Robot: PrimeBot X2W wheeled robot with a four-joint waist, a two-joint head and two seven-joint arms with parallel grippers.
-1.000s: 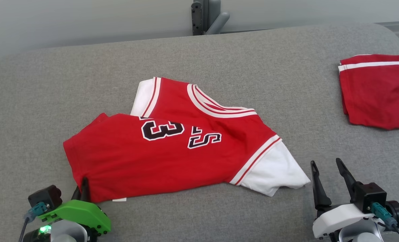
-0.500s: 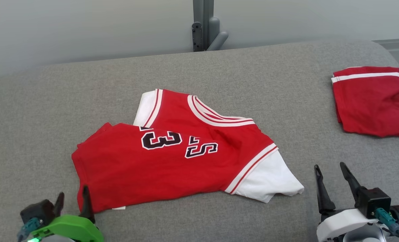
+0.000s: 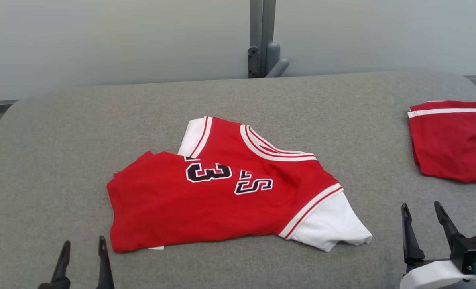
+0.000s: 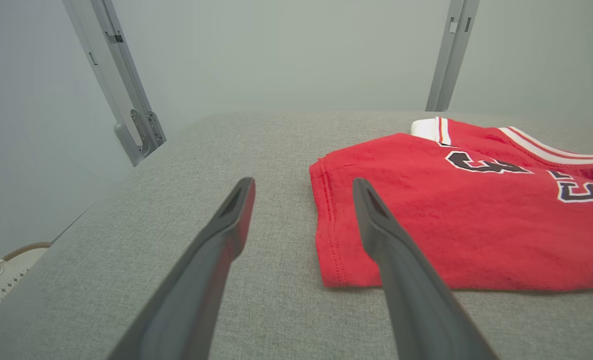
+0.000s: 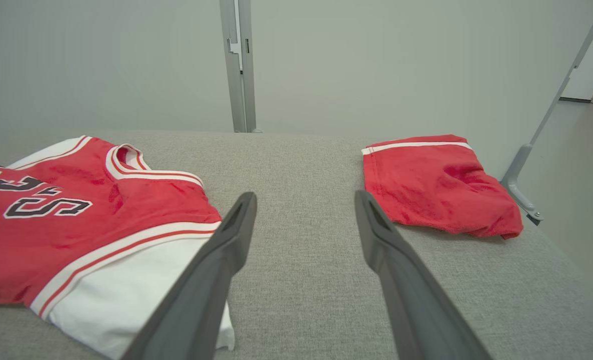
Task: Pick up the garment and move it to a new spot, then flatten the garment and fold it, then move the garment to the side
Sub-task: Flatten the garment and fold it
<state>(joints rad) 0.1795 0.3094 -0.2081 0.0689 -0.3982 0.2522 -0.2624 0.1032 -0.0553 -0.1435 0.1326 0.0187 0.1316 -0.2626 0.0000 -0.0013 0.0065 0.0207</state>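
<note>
Nearest the robot, the left gripper (image 3: 84,241) is hovering just above the grey padded surface (image 3: 61,160), its two dark fingers standing well apart and holding nothing. In the left wrist view its inner finger is sitting just beside the near left corner of the jersey (image 3: 206,204), over the hem. On the other side the right gripper (image 3: 421,206) is likewise hanging spread wide and empty, a little clear of the white sleeve (image 3: 334,224) that is poking out toward it. The jersey is lying in the middle of the surface, doubled over once at a slant, so that the number and a letter are showing sideways and the collar and the second sleeve are peeking out beyond the folded layer. By the look of it the folding step is under way and not finished, with the move to the side yet to come. The next move is probably calling for both grippers to come down on the loose edges, the hem corner on the left and the sleeve on the right, and pinch only the layers meant to turn. Farther off to the right a second red garment (image 3: 450,140) is resting folded, and behind the surface a metal post (image 3: 262,36) is rising against the pale wall (image 3: 121,40).
</note>
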